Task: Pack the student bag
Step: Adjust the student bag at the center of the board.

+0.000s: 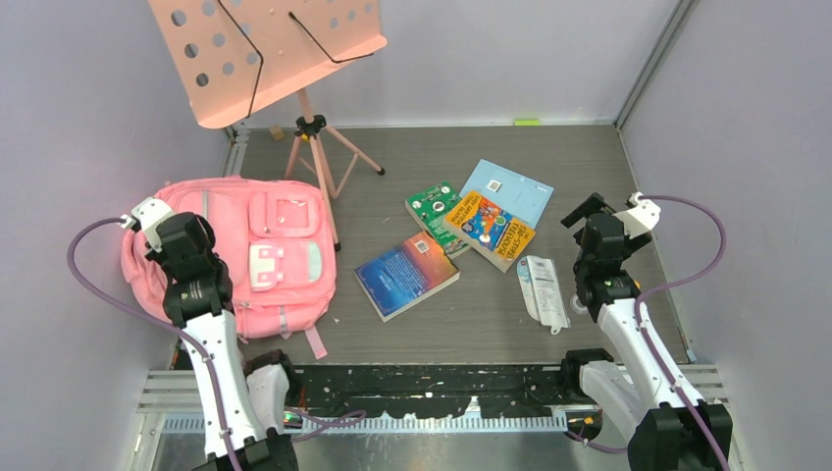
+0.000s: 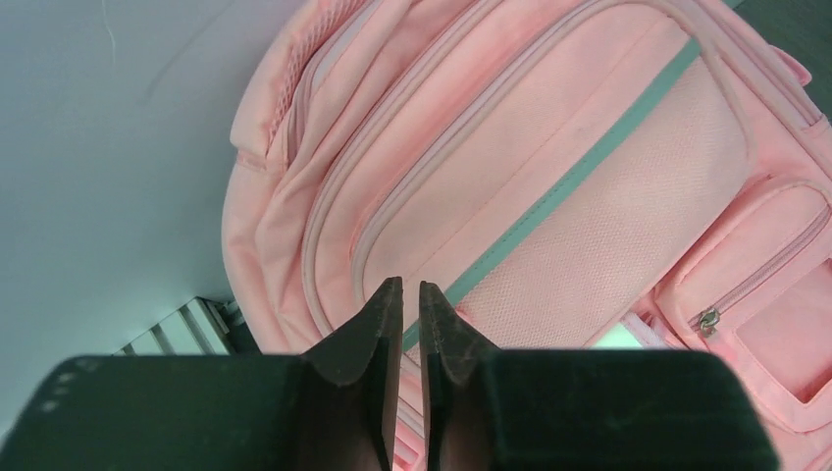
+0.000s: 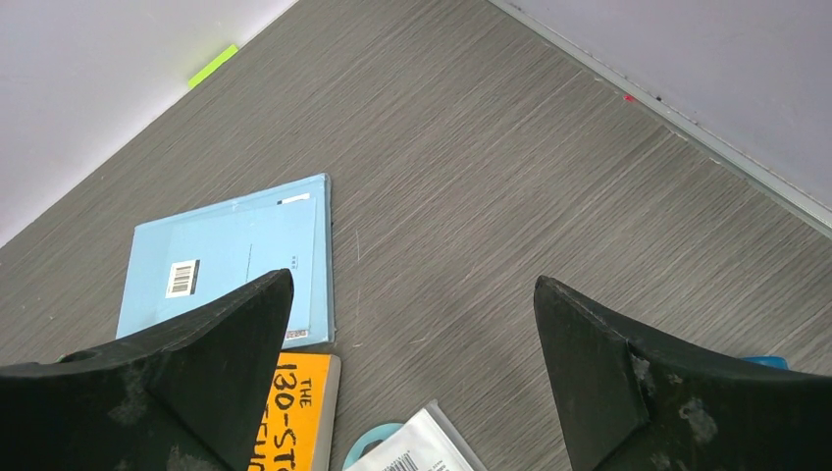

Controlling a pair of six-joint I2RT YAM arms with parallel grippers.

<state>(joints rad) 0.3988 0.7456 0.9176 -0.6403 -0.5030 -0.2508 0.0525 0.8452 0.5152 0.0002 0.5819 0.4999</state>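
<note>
The pink student bag (image 1: 275, 211) lies flat on the table's left side, front pockets up. My left gripper (image 1: 180, 238) hovers over its left part. In the left wrist view the left gripper (image 2: 411, 289) is shut and empty above the bag's (image 2: 549, 167) pink fabric and teal strip (image 2: 579, 167). Several books lie mid-table: a dark blue one (image 1: 407, 275), a green one (image 1: 435, 208), an orange one (image 1: 491, 228) and a light blue one (image 1: 510, 191). My right gripper (image 1: 594, 221) is open and empty, right of the books. In the right wrist view the right gripper (image 3: 412, 285) is over bare table.
A salmon-pink music stand (image 1: 275, 49) on a tripod (image 1: 319, 157) stands at the back, just behind the bag. A white packet (image 1: 543, 289) lies beside the right arm and also shows in the right wrist view (image 3: 422, 446). Walls enclose the table on three sides.
</note>
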